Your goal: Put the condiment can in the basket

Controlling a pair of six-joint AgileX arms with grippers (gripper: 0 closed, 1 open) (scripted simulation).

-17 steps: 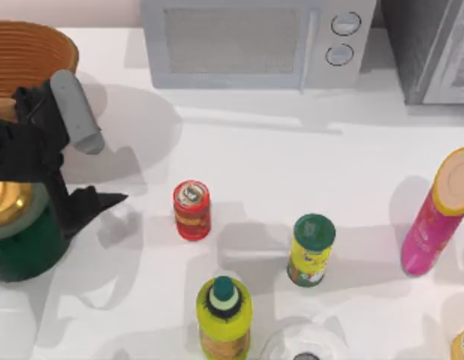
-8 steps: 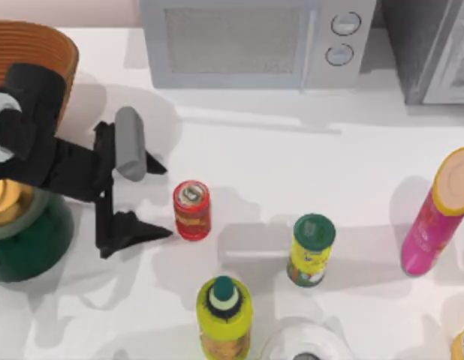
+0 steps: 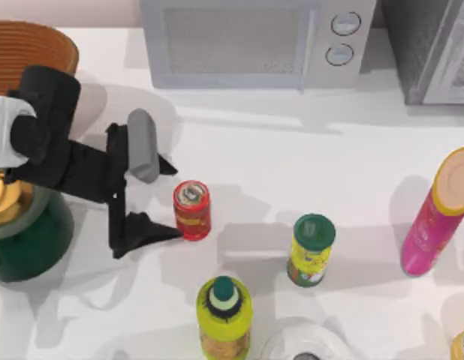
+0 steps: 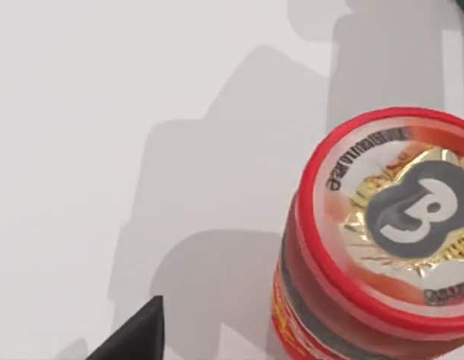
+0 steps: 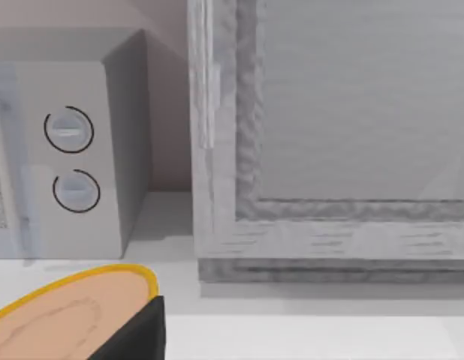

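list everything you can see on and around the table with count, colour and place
condiment can: 1, red with silver-white top, upright left of the table's centre
basket: 1, orange-brown wicker, far left corner
pot: 1, dark green with gold lid, left edge
canister: 1, yellow with green lid, right of the can
bottle: 1, yellow-green, near edge in the middle
tall tube: 1, pink with tan top, right edge
microwave: 1, light grey, back centre
grey cabinet: 1, back right corner
clear round object: 1, near edge, partly cut off
table: 1, white
left pincer: 1, black, open, just left of the can, fingers either side of its left edge
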